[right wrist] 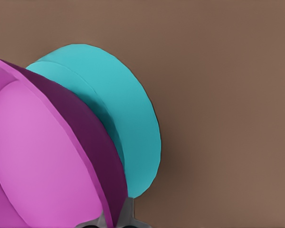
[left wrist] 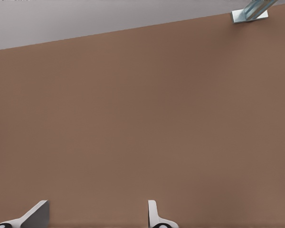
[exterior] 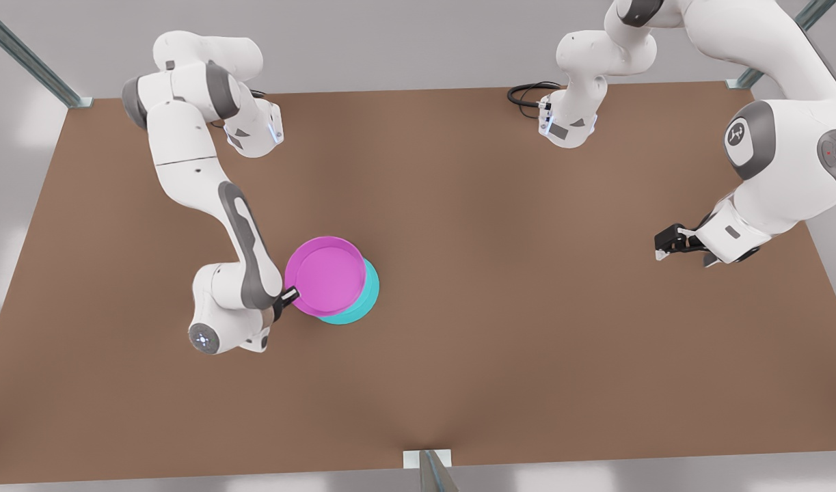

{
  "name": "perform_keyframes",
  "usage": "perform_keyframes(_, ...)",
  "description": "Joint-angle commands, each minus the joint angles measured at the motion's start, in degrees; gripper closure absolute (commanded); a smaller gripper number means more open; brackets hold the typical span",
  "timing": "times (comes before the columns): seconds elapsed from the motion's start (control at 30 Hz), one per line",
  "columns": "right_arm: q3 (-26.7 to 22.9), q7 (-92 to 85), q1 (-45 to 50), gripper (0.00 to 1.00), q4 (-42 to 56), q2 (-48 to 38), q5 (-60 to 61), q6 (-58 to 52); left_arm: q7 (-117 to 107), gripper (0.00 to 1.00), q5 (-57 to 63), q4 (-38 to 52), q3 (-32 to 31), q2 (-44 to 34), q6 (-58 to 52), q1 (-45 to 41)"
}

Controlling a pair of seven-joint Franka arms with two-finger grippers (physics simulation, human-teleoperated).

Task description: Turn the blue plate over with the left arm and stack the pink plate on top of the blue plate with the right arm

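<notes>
The pink plate (exterior: 325,273) hangs rim up over the blue plate (exterior: 364,301), covering most of it and offset toward the front view's left. My right gripper (exterior: 289,297) is shut on the pink plate's rim at its lower left side. In the right wrist view the pink plate (right wrist: 38,156) sits between the fingers (right wrist: 126,216), tilted above the blue plate (right wrist: 128,123), whose smooth flat face is up. I cannot tell whether the two plates touch. My left gripper (exterior: 670,242) waits open above bare table at the front view's right; its fingertips (left wrist: 154,216) stand wide apart.
The brown table (exterior: 500,355) stretches wide around the plates. Both arm bases stand at the back edge, with a black cable loop (exterior: 527,92) beside one. Metal frame posts (exterior: 428,468) stand at the table's edges and corners.
</notes>
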Motion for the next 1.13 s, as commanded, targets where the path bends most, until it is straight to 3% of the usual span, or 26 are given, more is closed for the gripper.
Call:
perform_keyframes(0.0,0.03,0.06,0.47,0.79,-0.1,0.03,-0.33,0.53,0.0,0.0,0.0,0.01,0.0,0.04,0.0,0.0)
perform_keyframes(0.13,0.03,0.06,0.74,0.79,0.08,0.74,-0.42,0.97,0.09,0.0,0.0,0.01,0.0,0.04,0.0,0.0)
perform_keyframes(0.2,0.03,0.06,0.74,0.42,0.17,0.91,-0.51,0.97,0.17,0.0,0.0,0.01,0.0,0.04,0.0,0.0)
perform_keyframes(0.23,0.03,1.37,0.74,0.3,0.17,0.91,-0.51,0.97,0.26,0.0,0.0,0.01,0.0,0.04,0.0,0.0)
perform_keyframes(0.33,0.03,2.78,0.82,0.18,0.25,0.91,-0.6,0.97,0.7,0.0,0.0,0.01,0.09,0.22,0.0,0.0)
perform_keyframes(0.4,0.03,2.78,0.82,0.17,0.25,0.91,-0.6,0.97,0.79,0.0,0.09,-0.08,0.09,0.22,0.0,0.0)
perform_keyframes(0.53,-0.06,2.6,0.65,0.0,-0.1,-2.51,-0.77,-0.79,0.88,0.0,0.09,0.01,0.18,0.22,0.0,0.0)
perform_keyframes(0.63,-0.24,5.76,0.3,0.0,-0.8,-11.56,-3.05,-6.67,0.88,0.0,0.09,-0.17,0.26,0.31,0.09,0.0)
perform_keyframes(0.7,-0.41,17.19,-1.28,0.0,2.88,-23.95,-16.05,-13.53,0.88,0.0,0.09,-0.08,0.35,0.31,0.18,0.0)
perform_keyframes(0.77,-0.32,30.28,-6.38,0.0,5.79,-29.32,-23.54,-16.43,0.88,0.0,0.0,-0.08,0.53,0.31,0.26,0.0)
perform_keyframes(1.1,-0.41,30.29,-10.78,0.0,5.79,-31.43,-25.03,-15.2,0.88,0.0,0.09,-0.17,0.7,0.04,0.18,0.09)
